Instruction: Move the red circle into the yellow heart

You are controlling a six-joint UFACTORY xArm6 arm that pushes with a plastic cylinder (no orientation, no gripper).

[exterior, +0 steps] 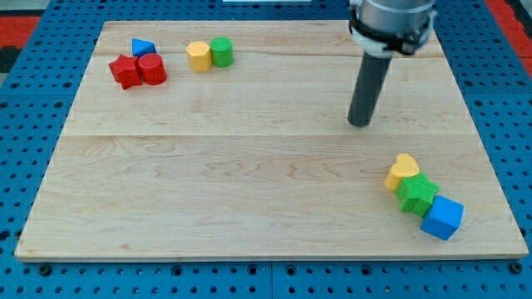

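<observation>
Two locations define the push: red circle [152,69] near the board's top-left corner, yellow heart [403,170] near the bottom-right corner. My tip [360,123], a bare rod holding nothing, stands upper right, well apart from the circle.

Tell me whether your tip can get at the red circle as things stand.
Probably yes. My tip stands far toward the view's right of the red circle, with bare board between. The red star and blue triangle touch its far sides only.
</observation>
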